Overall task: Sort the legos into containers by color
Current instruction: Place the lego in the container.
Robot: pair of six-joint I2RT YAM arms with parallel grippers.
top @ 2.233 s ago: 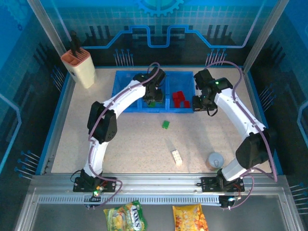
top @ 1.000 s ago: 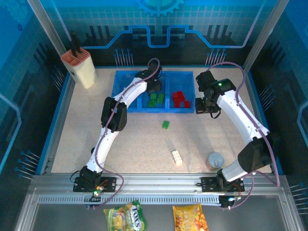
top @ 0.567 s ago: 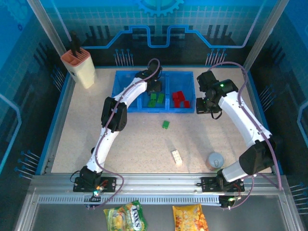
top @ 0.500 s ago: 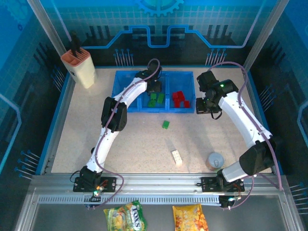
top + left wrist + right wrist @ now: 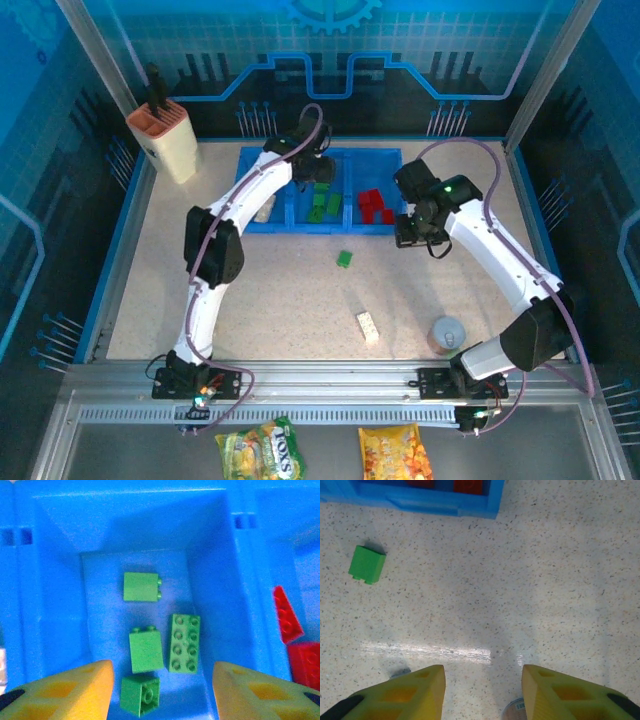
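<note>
The blue tray (image 5: pixel 383 226) lies at the back of the table. Its middle compartment (image 5: pixel 210 605) holds several green legos (image 5: pixel 146 650). My left gripper (image 5: pixel 162 690) hangs open above them with nothing between its fingers; from overhead the left gripper (image 5: pixel 312 172) is over the tray's middle. Red legos (image 5: pixel 375 205) lie in the right compartment, and a cream piece (image 5: pixel 264 211) shows in the left one. A loose green lego (image 5: pixel 367 565) lies on the table in front of the tray. A cream lego (image 5: pixel 368 327) lies nearer the front. My right gripper (image 5: pixel 482 680) is open and empty over bare table.
A grey round cup (image 5: pixel 447 333) stands at the front right, its rim (image 5: pixel 515 711) well in front of my right fingers. The orange-and-cream knife block (image 5: pixel 165 135) stands at the back left corner. Two snack bags (image 5: pixel 262 452) lie on the rail in front of the bases.
My left gripper let a green lego go in the middle compartment, opened wider and drew back. My right gripper moved a little toward the table's front, nearer the loose green lego.
</note>
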